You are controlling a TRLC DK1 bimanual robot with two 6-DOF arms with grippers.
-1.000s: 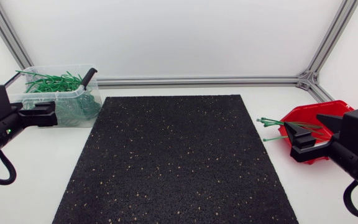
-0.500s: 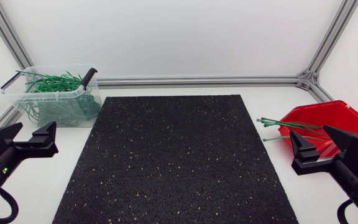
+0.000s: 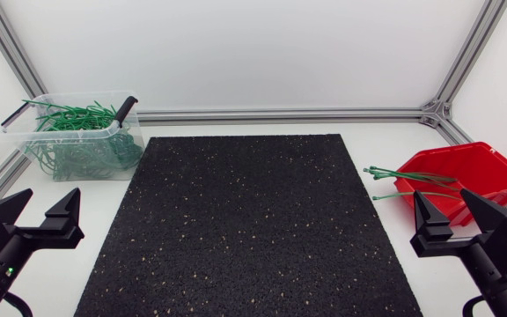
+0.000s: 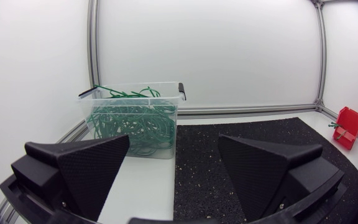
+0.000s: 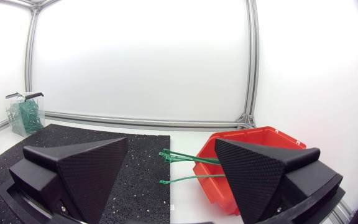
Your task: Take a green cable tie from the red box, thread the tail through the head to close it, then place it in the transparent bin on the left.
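Observation:
The red box point(image 3: 465, 179) stands at the table's right side, green cable ties point(image 3: 403, 176) sticking out over its left rim onto the table. In the right wrist view the red box point(image 5: 253, 163) lies ahead of my right gripper point(image 5: 169, 177), with the cable ties point(image 5: 185, 158) beside it. My right gripper point(image 3: 456, 222) is open and empty, just in front of the box. The transparent bin point(image 3: 79, 135) at the back left holds several closed green ties; the bin point(image 4: 134, 118) is ahead of my left gripper point(image 4: 173, 171). My left gripper point(image 3: 38, 216) is open and empty, in front of the bin.
A black speckled mat point(image 3: 249, 224) covers the middle of the table between both arms. An aluminium frame rail point(image 3: 280, 114) runs along the back edge. The bin's black-handled lid clips point(image 3: 126, 107) stick up at its rim.
Both arms have drawn back toward the front edge of the table, the left away from the bin and the right away from the red box. Both grippers stayed open.

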